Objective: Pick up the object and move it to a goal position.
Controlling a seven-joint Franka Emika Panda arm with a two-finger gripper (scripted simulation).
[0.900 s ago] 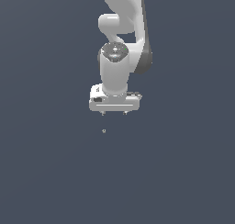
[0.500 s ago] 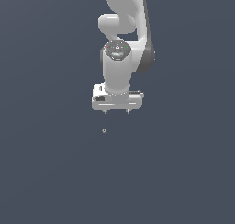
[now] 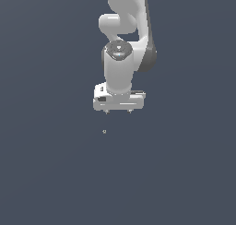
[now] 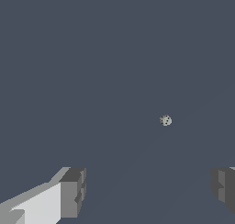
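arm (image 3: 122,67) smooth glossy white plastic-look shell with darker grey joint cap, gripper (image 3: 118,111) fingers (image 4: 71,192) flat matt grey, faceted pads, object (image 4: 165,120) pale grey, rough speckled, ground (image 3: 184,173) uniform matt slate, textureless

The object (image 3: 104,131) (image 4: 165,120) is a tiny, pale grey, speckled, roundish speck, lying free.

Arm's upper links (image 3: 126,7) cut by the frame's top edge; object (image 3: 104,131) too small for detail.
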